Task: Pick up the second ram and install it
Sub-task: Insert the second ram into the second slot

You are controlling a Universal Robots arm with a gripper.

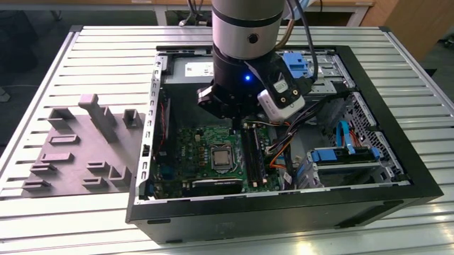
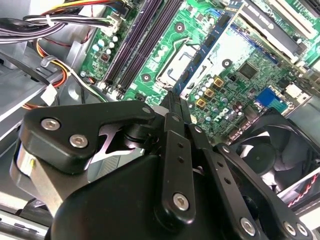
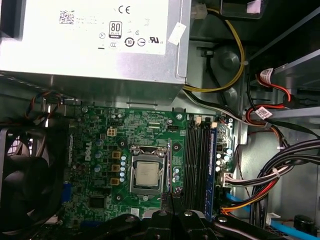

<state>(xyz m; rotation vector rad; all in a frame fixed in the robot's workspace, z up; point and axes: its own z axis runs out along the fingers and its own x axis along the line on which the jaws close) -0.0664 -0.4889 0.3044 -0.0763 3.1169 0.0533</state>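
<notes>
- The tool (image 2: 172, 97) is clamped shut, its fingers pinched flat on the second ram (image 2: 215, 45). A face-to-face pinch like that suits so thin a card.
- The arm reaches down into the open computer case (image 1: 284, 212), which lies on the counter (image 1: 92, 58). The tool points straight down at the green board (image 3: 100, 150). I'd judge that's because the black slots (image 2: 145, 40) open upward.
- The ram is in the air, held clear above the board and not seated in anything.
- In the second wrist view the ram shows across the processor socket (image 2: 177, 65), beside the slots rather than over them.
- The strip's long axis runs out from the fingertips, level with the board. In that view its line matches the slots' line, so to my eye it is squared up with them.
- The ram stands on edge with its flat faces upright, and small blocks show in a row along its side.
- On the exterior view's left, the grey holder (image 1: 78, 154) with its plastic uprights sits on the counter outside the case, well apart from the tool. It looks like a parts stand to me.
</notes>
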